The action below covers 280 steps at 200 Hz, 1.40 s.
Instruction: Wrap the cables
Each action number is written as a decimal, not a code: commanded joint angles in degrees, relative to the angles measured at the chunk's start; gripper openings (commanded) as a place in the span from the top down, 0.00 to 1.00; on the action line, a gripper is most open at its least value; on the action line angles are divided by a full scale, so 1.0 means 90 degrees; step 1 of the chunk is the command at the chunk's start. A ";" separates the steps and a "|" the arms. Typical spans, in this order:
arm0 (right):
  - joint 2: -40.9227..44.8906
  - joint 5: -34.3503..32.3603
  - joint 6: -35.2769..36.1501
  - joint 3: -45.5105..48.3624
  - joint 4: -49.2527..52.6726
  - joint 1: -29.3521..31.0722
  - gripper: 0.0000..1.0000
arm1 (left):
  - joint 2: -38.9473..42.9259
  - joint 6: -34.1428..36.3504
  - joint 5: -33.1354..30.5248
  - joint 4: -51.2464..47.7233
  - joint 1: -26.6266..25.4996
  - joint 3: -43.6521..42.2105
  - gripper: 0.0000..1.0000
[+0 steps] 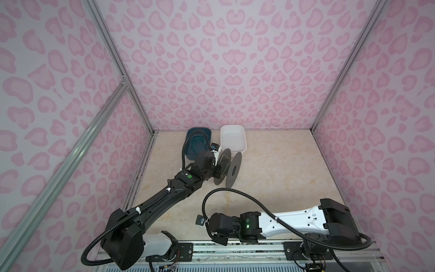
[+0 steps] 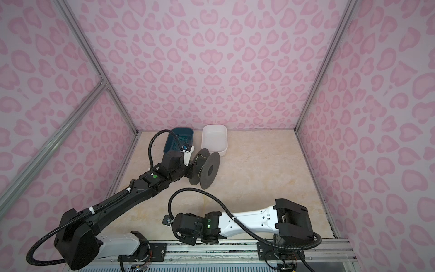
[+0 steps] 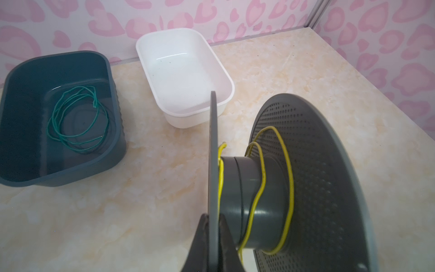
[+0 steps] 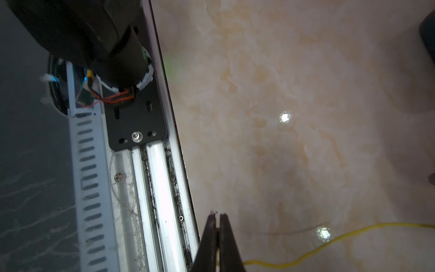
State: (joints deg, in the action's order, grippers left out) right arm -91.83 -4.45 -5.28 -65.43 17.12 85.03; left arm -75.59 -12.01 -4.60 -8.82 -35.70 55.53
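A dark grey spool [image 1: 231, 170] [image 2: 210, 170] stands on its flanges near the table's back left. My left gripper [image 3: 213, 216] is shut on the edge of the spool's near flange [image 3: 213, 146]. A few loose turns of the thin yellow cable [image 3: 259, 188] lie around the hub [image 3: 249, 188]. Low at the table's front edge, beside the rail, my right gripper [image 4: 217, 215] is shut. The yellow cable [image 4: 400, 225] runs across the tabletop and in between its fingers. In both top views the right fingers are tucked under the wrist.
A dark blue bin [image 1: 188, 153] [image 3: 113, 77] behind the spool holds a coil of green wire [image 3: 94, 100]. Next to the blue bin stands a white bin [image 1: 244, 141] [image 3: 226, 75] with nothing in it. An aluminium rail [image 4: 155, 188] [image 1: 235, 249] runs along the front.
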 commanded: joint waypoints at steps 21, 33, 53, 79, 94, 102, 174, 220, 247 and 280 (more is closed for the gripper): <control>0.0791 -0.0781 0.0244 -0.0476 -0.0156 -0.0330 1.00 | -0.0204 -0.0306 -0.0357 0.0480 0.0012 0.0137 0.96; 0.1015 -0.0770 0.0235 -0.0553 -0.0166 -0.0614 1.00 | -0.0195 -0.0353 -0.0348 0.0508 0.0017 0.0096 0.97; 0.1384 -0.0861 0.0416 -0.0498 -0.0346 -0.0970 1.00 | -0.0142 -0.0356 -0.0339 0.0521 0.0012 0.0056 0.96; 0.1654 -0.0889 0.0520 -0.0602 -0.0418 -0.1490 1.00 | -0.0042 -0.0352 -0.0210 0.0489 0.0012 -0.0024 0.97; 0.1733 -0.0866 0.0586 -0.0682 -0.0512 -0.1786 1.00 | 0.0041 -0.0374 -0.0099 0.0448 0.0012 -0.0122 0.97; 0.1754 -0.0759 0.0586 -0.0728 -0.0615 -0.1997 1.00 | 0.0102 -0.0375 -0.0001 0.0426 0.0012 -0.0184 0.96; 0.1326 0.0308 0.0431 -0.1703 -0.1286 -0.3987 1.00 | 0.0953 -0.0251 -0.0028 -0.0151 -0.0368 -0.0830 0.96; 0.0931 0.0388 0.0256 -0.2134 -0.1487 -0.5260 1.00 | 0.1607 -0.0197 -0.0019 -0.0664 -0.0589 -0.1175 0.96; 0.0740 0.0262 0.0146 -0.2405 -0.1617 -0.5950 1.00 | 0.1984 -0.0112 0.0163 -0.0967 -0.0672 -0.1219 0.96; 0.0500 0.0058 -0.0060 -0.2395 -0.1777 -0.6624 1.00 | 0.2445 -0.0006 0.0276 -0.1347 -0.0701 -0.1180 0.96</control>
State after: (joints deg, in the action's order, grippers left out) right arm -86.00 -1.67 -3.97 -87.11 4.21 28.25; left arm -56.03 -13.37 -3.79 -19.86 -41.91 44.62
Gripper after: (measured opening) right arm 0.049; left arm 0.082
